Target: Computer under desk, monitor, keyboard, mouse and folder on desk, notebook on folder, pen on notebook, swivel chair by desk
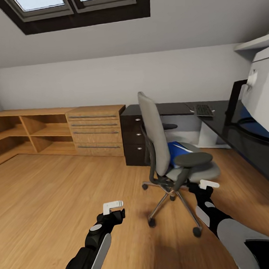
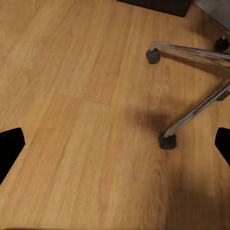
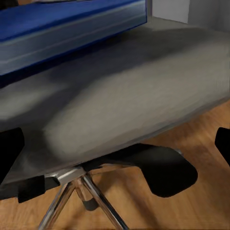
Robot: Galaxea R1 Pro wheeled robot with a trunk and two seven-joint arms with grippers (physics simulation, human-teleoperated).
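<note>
Left arm stretched forward and low over the wood floor [image 1: 54,189], left claw [image 1: 113,205] spread, holding nothing, short of the swivel chair [image 1: 160,148] base. Right arm reaching forward toward the seat edge, right claw [image 1: 208,183] spread too, just under the near armrest. Folder [image 1: 178,151] flat on the seat, seen close in the right wrist view [image 3: 67,24]. Keyboard [image 1: 204,110] and monitor [image 1: 239,102] on the surface [image 1: 231,131] at right.

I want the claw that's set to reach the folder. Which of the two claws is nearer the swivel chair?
The right claw: it sits beside the chair's seat edge, below the armrest. The left claw hangs over bare floor, apart from the chair's base.
</note>
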